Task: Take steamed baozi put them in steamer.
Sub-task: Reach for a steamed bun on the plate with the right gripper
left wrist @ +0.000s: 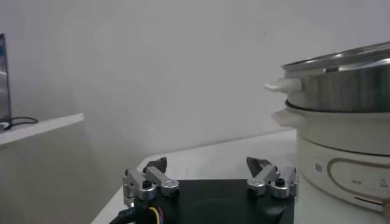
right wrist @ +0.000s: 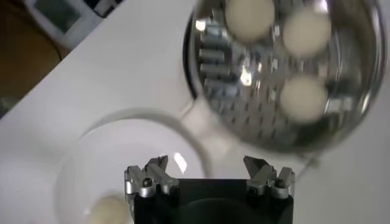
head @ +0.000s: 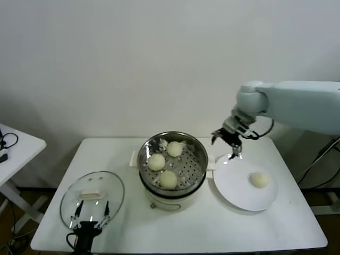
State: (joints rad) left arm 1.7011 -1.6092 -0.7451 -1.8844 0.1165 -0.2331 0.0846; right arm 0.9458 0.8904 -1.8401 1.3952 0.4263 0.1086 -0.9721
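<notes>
The steel steamer (head: 190, 164) stands mid-table on its white pot base. Three baozi lie on its perforated floor (head: 156, 161) (head: 175, 149) (head: 168, 179). A further baozi (head: 260, 180) rests on the white plate (head: 239, 194) to the right. My right gripper (head: 227, 143) hovers open and empty above the plate's far edge, just beside the steamer. In the right wrist view, the right gripper (right wrist: 207, 167) has its jaws spread wide over the plate (right wrist: 122, 158), with the steamer (right wrist: 244, 91) and its buns (right wrist: 303, 97) beyond. My left gripper (head: 91, 210) waits open at the front left.
A round glass lid (head: 93, 194) lies on the table under the left gripper. The left wrist view shows the left gripper (left wrist: 207, 165), with the steamer wall (left wrist: 341, 85) on the pot base (left wrist: 347, 152) close by. A second white table (head: 16, 143) stands at the far left.
</notes>
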